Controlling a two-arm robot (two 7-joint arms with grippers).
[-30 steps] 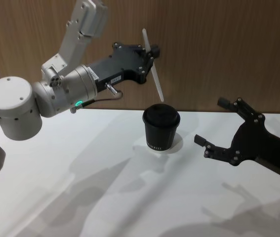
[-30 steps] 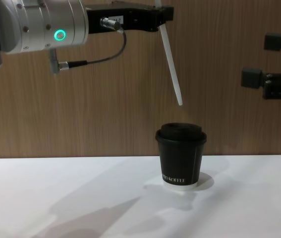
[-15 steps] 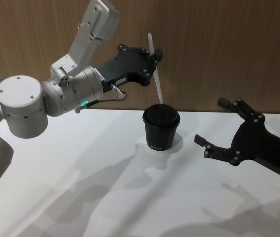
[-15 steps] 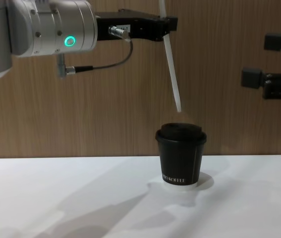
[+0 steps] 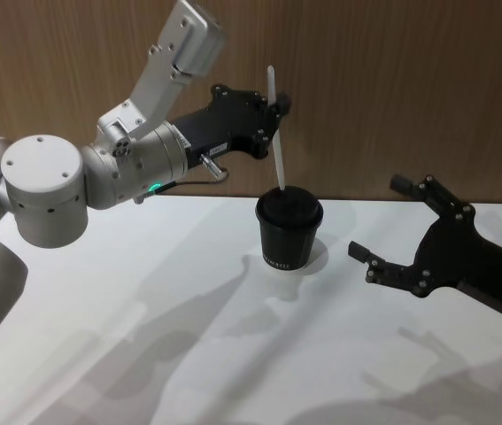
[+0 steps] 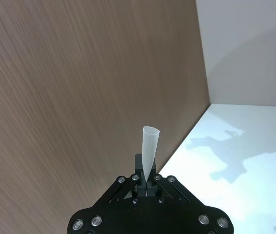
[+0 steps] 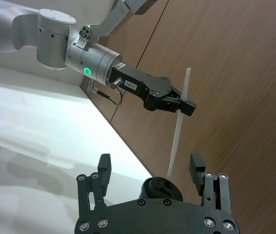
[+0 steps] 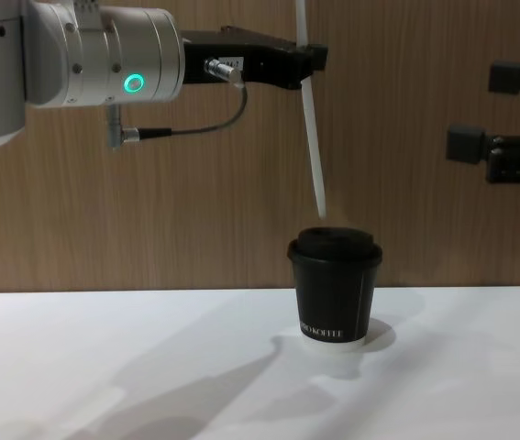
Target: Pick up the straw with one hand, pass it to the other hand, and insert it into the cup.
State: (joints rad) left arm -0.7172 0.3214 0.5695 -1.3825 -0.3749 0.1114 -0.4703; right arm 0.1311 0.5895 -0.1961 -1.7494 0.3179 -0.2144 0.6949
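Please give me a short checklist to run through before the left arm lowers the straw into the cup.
1. Left gripper jaws closed on the straw: ok.
2. Straw close to upright, only slightly tilted: ok.
3. Straw's lower tip just above the lid of the cup, not yet in: ok, going by the chest view.
4. Tip lined up with the lid's opening: cannot tell; the opening is not visible.
5. Cup upright on the table: ok.
6. Right gripper open, off to the cup's right, out of the straw's path: ok.
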